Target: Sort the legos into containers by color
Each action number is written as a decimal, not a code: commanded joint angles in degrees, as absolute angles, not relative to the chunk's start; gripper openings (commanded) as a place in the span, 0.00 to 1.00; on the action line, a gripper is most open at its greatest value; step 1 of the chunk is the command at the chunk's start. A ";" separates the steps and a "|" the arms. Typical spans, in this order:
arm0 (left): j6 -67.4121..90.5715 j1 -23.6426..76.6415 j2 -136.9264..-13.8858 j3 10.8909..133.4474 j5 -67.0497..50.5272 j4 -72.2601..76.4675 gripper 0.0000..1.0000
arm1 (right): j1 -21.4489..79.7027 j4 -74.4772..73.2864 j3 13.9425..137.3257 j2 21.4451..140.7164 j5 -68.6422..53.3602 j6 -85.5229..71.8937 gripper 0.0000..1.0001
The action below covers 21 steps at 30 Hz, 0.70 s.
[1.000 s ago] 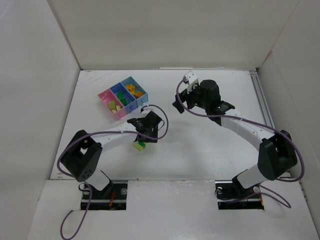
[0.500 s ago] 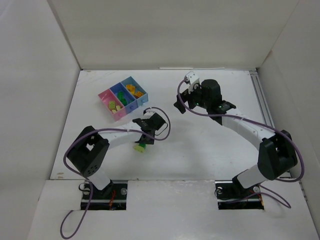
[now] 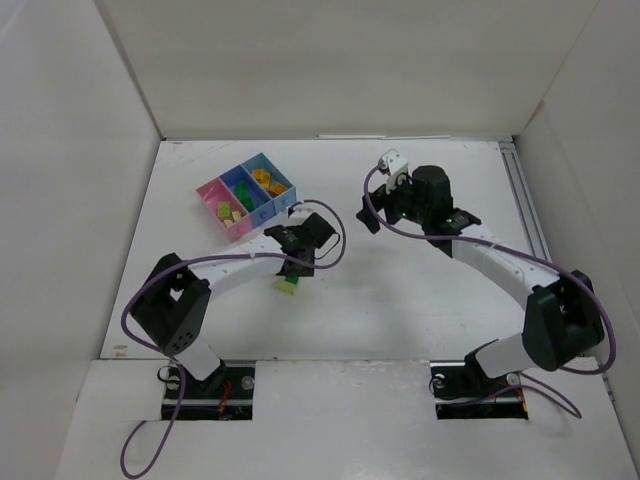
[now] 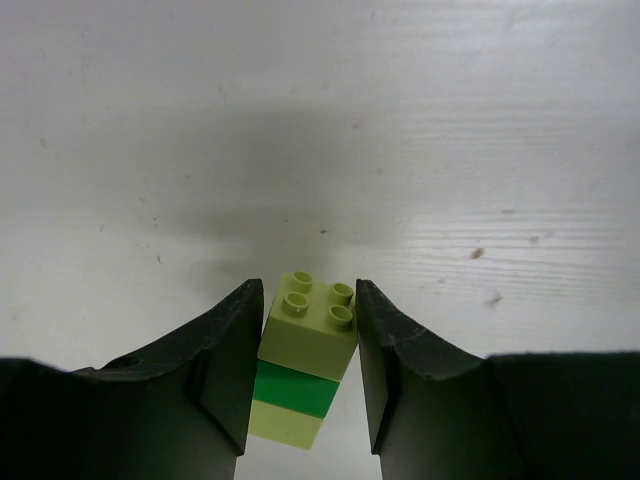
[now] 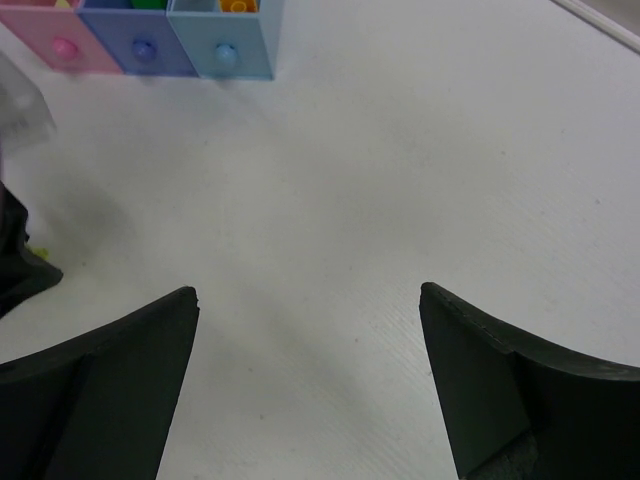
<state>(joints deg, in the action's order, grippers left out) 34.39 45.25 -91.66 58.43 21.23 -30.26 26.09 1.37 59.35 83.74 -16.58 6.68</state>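
The pale yellow brick [image 4: 305, 345] with its green middle band stands studs-forward between the fingers [image 4: 232, 350] of your left claw [image 4: 310, 295], which is closed on it, both pads touching its sides. From above, that brick [image 3: 287, 288] shows just under the left claw [image 3: 288, 278], left of the tabletop's middle; whether it rests on the surface or is lifted cannot be told.

The bins [image 3: 240, 228] sit close behind it, toward the far left: one pink, one blue, one light blue, side by side and touching, set at a slant. Orange bricks [image 3: 268, 181] lie in the light blue one, green bricks [image 3: 245, 195] in the blue, pale bricks [image 3: 228, 213] in the pink.

Your right claw [image 3: 366, 218] hangs right of centre, well apart from the bins, its jaws spread wide with nothing between them. Its own camera looks past the right claw [image 5: 307, 292] to the front walls of the bins [image 5: 145, 50].

The tabletop [image 4: 420, 120] is white, faintly grained, with small dark specks. White walls [image 3: 340, 70] close it in at left, back and right, and a rail [image 3: 522, 200] runs along its right edge. Purple cables [image 3: 330, 235] loop at both arms.
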 commanded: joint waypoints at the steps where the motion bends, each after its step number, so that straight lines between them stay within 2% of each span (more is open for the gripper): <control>1: 38.75 44.74 -85.53 65.38 23.82 -33.05 0.15 | 25.05 2.20 56.96 77.36 -17.06 6.94 0.96; 5: 42.00 43.77 -82.01 69.87 24.61 -30.86 0.15 | 25.05 2.20 52.13 71.29 -16.52 6.24 0.98; 10: 49.47 43.77 -78.84 72.16 25.75 -24.90 0.16 | 25.05 3.68 47.81 66.54 -25.38 6.76 1.00; 15: 55.18 43.77 -74.19 67.86 25.75 -15.57 0.18 | 30.22 6.58 47.81 65.83 -30.66 7.56 1.00; 21: 57.48 47.46 -69.44 61.88 28.13 -4.14 0.19 | 35.50 15.88 50.53 69.95 -31.28 0.90 1.00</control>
